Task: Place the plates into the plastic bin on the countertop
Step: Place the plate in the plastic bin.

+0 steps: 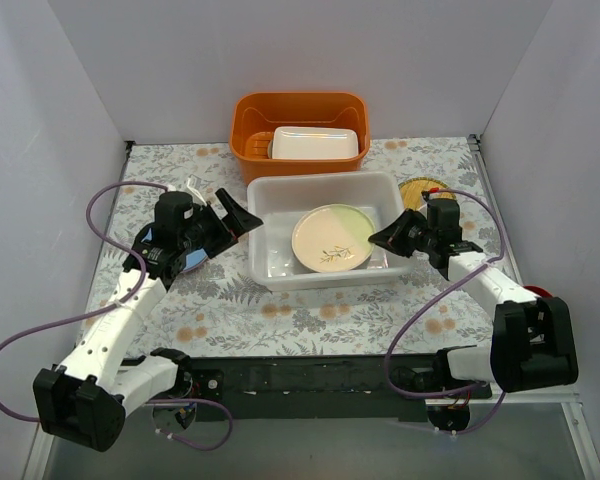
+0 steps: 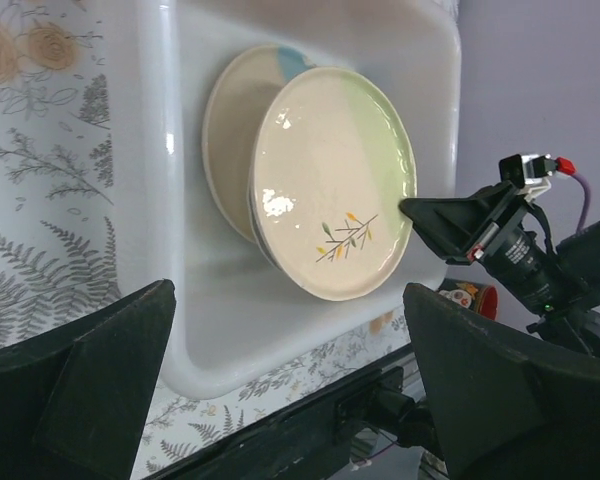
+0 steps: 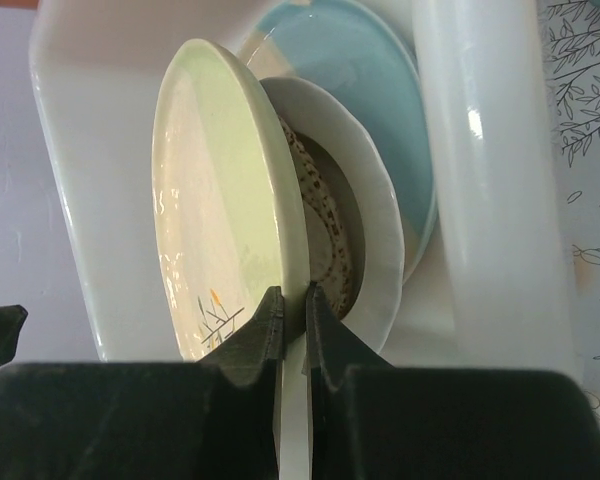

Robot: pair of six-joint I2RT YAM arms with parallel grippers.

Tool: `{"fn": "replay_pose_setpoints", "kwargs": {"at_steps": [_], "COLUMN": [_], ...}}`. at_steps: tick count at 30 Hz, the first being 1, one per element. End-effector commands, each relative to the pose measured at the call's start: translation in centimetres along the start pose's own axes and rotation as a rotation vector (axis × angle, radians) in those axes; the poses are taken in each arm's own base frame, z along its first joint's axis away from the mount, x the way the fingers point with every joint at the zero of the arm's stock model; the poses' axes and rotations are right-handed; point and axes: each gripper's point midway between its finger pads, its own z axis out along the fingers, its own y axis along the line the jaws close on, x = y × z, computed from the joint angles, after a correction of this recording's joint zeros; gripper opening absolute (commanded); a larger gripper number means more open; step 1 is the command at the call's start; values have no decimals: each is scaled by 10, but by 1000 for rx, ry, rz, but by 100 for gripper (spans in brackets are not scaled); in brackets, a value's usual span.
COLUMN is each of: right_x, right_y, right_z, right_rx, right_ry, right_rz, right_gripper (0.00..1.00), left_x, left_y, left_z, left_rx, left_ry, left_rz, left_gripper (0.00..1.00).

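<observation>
Inside the plastic bin (image 1: 280,275), a cream and pale-green plate (image 1: 332,238) with a twig print is tilted on edge. My right gripper (image 3: 293,295) is shut on its near rim (image 3: 220,180) and reaches in over the bin's right wall (image 1: 380,238). Behind that plate in the right wrist view lie a white plate (image 3: 380,220) and a light blue plate (image 3: 365,90). My left gripper (image 1: 242,215) hangs open and empty beside the bin's left wall, its fingers (image 2: 100,360) wide apart. The bin stands on the leaf-printed countertop (image 1: 280,315).
An orange tub (image 1: 300,108) holding a small white box (image 1: 315,143) stands behind the bin. A yellow plate (image 1: 416,190) lies right of the bin, behind my right arm. A blue plate (image 1: 188,260) shows under my left arm. White walls close in both sides.
</observation>
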Motion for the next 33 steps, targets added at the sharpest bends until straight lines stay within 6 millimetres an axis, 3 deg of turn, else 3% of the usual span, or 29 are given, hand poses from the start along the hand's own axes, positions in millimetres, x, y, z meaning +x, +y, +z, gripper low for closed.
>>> {"fn": "replay_pose_setpoints", "kwargs": {"at_steps": [1, 12, 17, 20, 24, 33], "right_x": [-17, -11, -10, -12, -18, -37], "right_y": [32, 12, 3, -2, 2, 38], "right_z": [1, 12, 14, 11, 3, -21], "right_rx": [-125, -52, 0, 48, 69, 0], "right_ry": [-32, 12, 37, 43, 17, -75], "right_rz": [-72, -74, -87, -94, -116, -151], "right_gripper": [1, 1, 9, 17, 43, 67], "left_x": [-7, -5, -5, -4, -2, -1], "left_y": [8, 32, 38, 41, 44, 46], "left_z": [-18, -19, -13, -11, -6, -6], "left_rx": [-77, -196, -224, -229, -241, -246], "left_ry": [-55, -58, -47, -42, -26, -17], "left_rz": [36, 23, 24, 22, 16, 20], "left_gripper": [98, 98, 98, 98, 98, 98]}}
